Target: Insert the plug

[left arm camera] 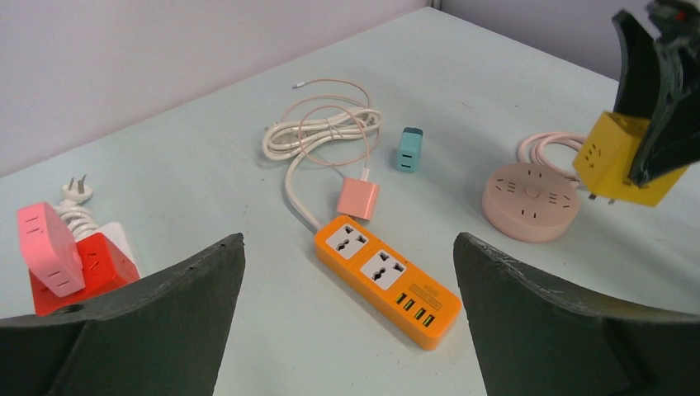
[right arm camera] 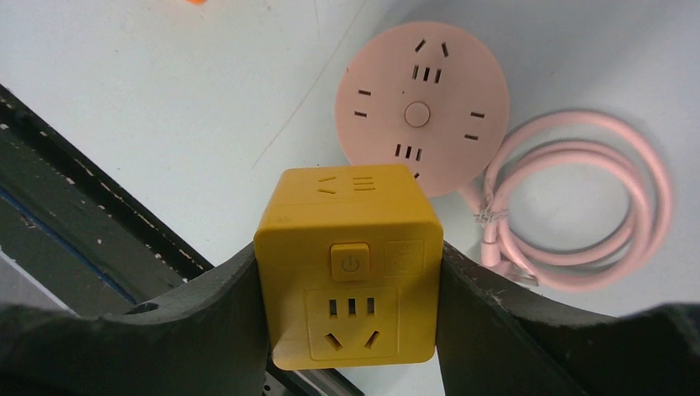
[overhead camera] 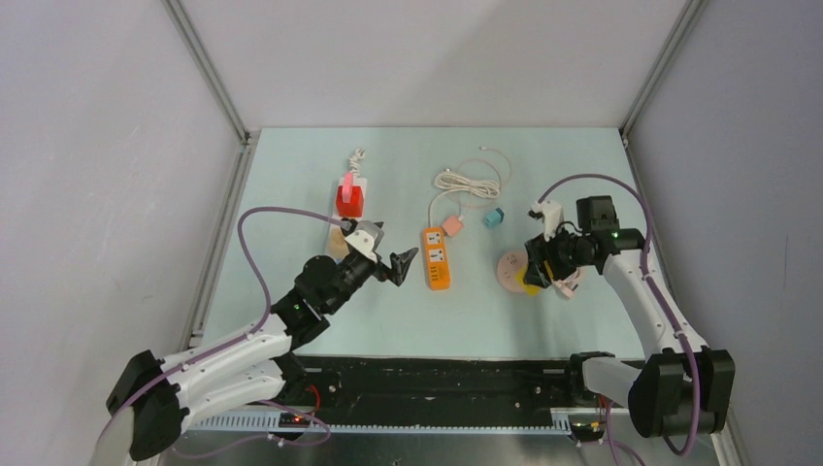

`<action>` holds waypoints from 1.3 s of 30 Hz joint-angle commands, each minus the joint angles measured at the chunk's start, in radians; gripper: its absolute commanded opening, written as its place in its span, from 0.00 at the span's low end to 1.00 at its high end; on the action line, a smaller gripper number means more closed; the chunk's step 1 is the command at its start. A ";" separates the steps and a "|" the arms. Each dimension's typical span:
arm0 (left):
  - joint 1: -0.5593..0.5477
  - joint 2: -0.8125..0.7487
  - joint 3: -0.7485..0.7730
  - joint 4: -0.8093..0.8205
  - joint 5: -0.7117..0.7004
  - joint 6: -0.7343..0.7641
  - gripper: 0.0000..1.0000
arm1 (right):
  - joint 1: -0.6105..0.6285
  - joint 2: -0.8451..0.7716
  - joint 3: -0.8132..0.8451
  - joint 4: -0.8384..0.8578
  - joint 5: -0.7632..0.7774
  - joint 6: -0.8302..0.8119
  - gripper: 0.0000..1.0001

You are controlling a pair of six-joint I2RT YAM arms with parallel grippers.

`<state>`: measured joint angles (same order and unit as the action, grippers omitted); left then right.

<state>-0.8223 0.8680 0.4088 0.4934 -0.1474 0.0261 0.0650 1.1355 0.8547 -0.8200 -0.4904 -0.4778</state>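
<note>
Gripping the yellow cube plug [right arm camera: 351, 214] by two opposite sides, the right gripper [right arm camera: 351, 256] holds it off the table, prongs exposed underneath, at the rim of the round pink socket hub [right arm camera: 421, 107]. The hub's pink cord [right arm camera: 603, 198] lies coiled beside it. Left gripper [left arm camera: 348, 239] — jaws spread wide, nothing held — hovers near the orange power strip [left arm camera: 388, 280], which lies flat mid-table.
</note>
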 commanded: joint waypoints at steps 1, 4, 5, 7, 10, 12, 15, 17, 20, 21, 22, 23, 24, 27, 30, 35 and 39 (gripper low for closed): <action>0.004 -0.021 -0.006 0.009 -0.051 -0.008 1.00 | -0.005 -0.003 -0.049 0.132 0.021 0.012 0.00; 0.003 -0.011 -0.005 0.007 -0.071 -0.012 1.00 | -0.008 0.012 -0.058 0.170 0.021 0.007 0.00; 0.004 -0.010 -0.006 0.008 -0.088 -0.015 1.00 | -0.007 0.019 -0.058 0.181 0.024 0.008 0.00; 0.004 -0.007 -0.012 0.009 -0.126 -0.015 1.00 | -0.008 0.028 -0.059 0.199 0.029 0.019 0.00; 0.003 0.000 -0.013 0.008 -0.132 -0.002 1.00 | -0.007 0.025 -0.059 0.221 0.030 0.038 0.00; 0.004 0.003 -0.013 0.008 -0.134 -0.005 1.00 | -0.009 0.013 -0.059 0.242 0.039 0.053 0.00; 0.003 0.005 -0.014 0.007 -0.130 -0.012 1.00 | -0.010 0.012 -0.059 0.263 0.051 0.057 0.00; 0.003 0.003 -0.015 0.007 -0.130 -0.014 1.00 | -0.009 0.021 -0.059 0.260 0.055 0.058 0.00; 0.004 -0.001 -0.018 0.008 -0.132 -0.015 1.00 | -0.010 0.039 -0.059 0.253 0.065 0.058 0.00; 0.004 -0.004 -0.021 0.007 -0.131 -0.017 1.00 | -0.010 0.043 -0.059 0.250 0.069 0.058 0.00; 0.003 -0.003 -0.022 0.008 -0.131 -0.018 1.00 | -0.010 0.049 -0.059 0.253 0.086 0.063 0.00; 0.003 -0.004 -0.023 0.007 -0.132 -0.018 1.00 | -0.009 0.052 -0.059 0.255 0.093 0.071 0.00; 0.004 -0.005 -0.024 0.007 -0.131 -0.018 1.00 | -0.009 0.059 -0.059 0.256 0.092 0.070 0.00; 0.005 -0.006 -0.026 0.007 -0.132 -0.019 1.00 | -0.010 0.077 -0.059 0.249 0.082 0.067 0.00; 0.003 -0.006 -0.029 0.008 -0.131 -0.018 1.00 | -0.010 0.085 -0.059 0.245 0.077 0.062 0.00; 0.004 -0.006 -0.029 0.008 -0.134 -0.019 1.00 | -0.008 0.093 -0.059 0.241 0.085 0.057 0.00; 0.003 -0.014 -0.030 0.008 -0.147 -0.019 1.00 | 0.010 0.102 -0.057 0.241 0.115 0.070 0.00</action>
<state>-0.8223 0.8711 0.3859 0.4671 -0.2600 0.0238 0.0628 1.2194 0.7876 -0.5987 -0.4080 -0.4183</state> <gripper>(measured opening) 0.996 0.642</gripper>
